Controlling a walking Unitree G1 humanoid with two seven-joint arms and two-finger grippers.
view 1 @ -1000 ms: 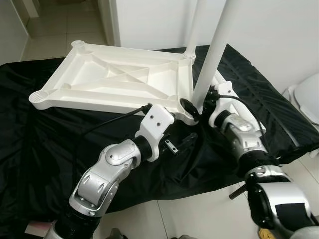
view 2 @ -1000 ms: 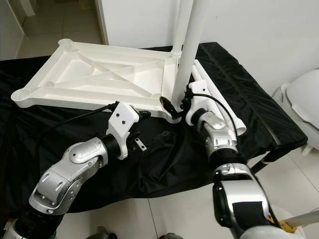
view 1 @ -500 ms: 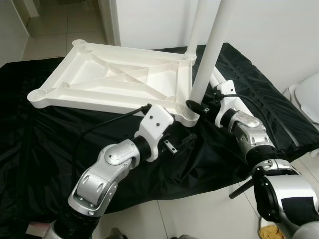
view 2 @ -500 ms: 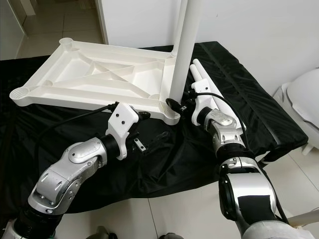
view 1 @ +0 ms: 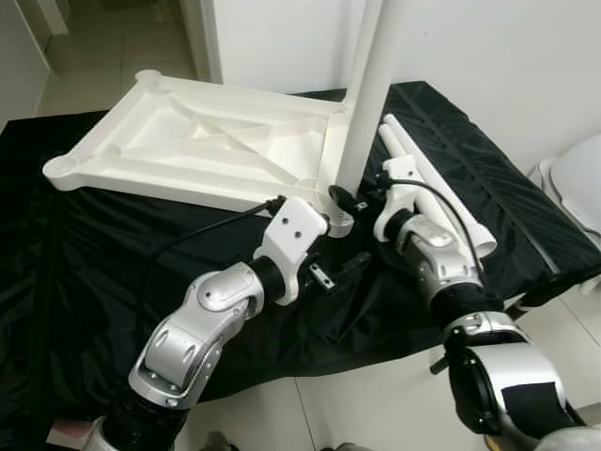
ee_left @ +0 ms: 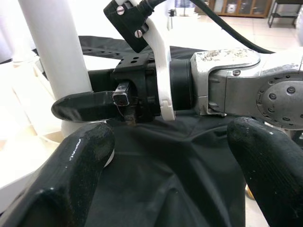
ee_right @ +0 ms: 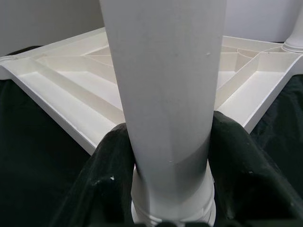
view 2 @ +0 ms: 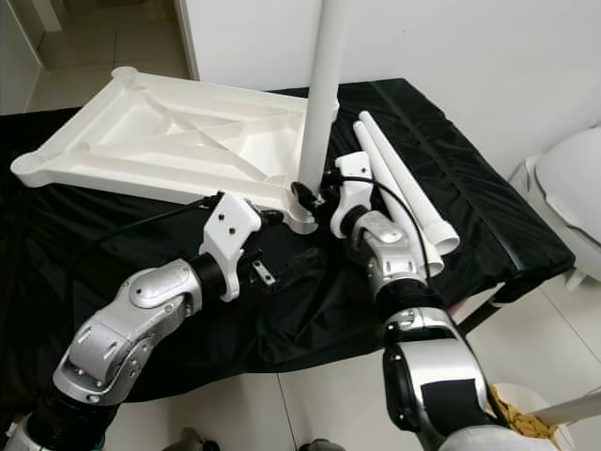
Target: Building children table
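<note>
The white tabletop (view 1: 188, 141) lies upside down on a black cloth (view 1: 94, 272). A white leg (view 1: 364, 94) stands in its near right corner socket. My right gripper (view 1: 349, 199) is shut on that leg just above the socket, and its fingers (ee_right: 111, 184) hug the tube (ee_right: 165, 94). Another leg's base (ee_right: 296, 28) stands at the far corner. My left gripper (view 1: 352, 266) hovers open over the cloth just in front of the near right corner. Its fingers (ee_left: 80, 161) are spread wide with nothing between them.
Two loose white legs (view 1: 432, 197) lie on the cloth to the right of my right arm. A white lidded seat (view 1: 577, 178) stands on the tiled floor at the far right. A white wall rises behind the table. The cloth's front edge hangs near my body.
My right gripper has tilted the leg leftward at the corner socket, and the leg now stands more upright. The tabletop has slid a little left. The left gripper has barely moved.
</note>
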